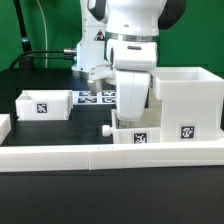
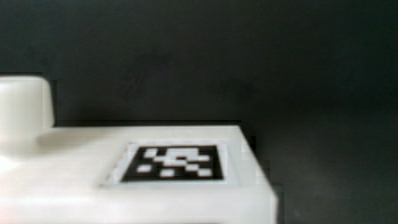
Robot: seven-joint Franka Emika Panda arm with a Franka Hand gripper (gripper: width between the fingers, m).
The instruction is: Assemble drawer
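The tall white housing (image 1: 186, 98) stands at the exterior view's right, with a tag low on its front. One small tray (image 1: 45, 103) with a tag lies at the left. The second tray (image 1: 135, 136) sits in the middle, against the housing's left side, with a small white knob (image 1: 106, 130) on its left end. My gripper (image 1: 129, 116) hangs straight down onto this tray, and its fingertips are hidden behind the hand and the tray wall. The wrist view shows the tray's tagged face (image 2: 178, 162) very close and a white rounded post (image 2: 18, 112) beside it. No fingers show there.
The long low white border wall (image 1: 100, 156) runs across the front. The marker board (image 1: 98, 97) lies flat behind my arm. Cables and a green backdrop are at the far left.
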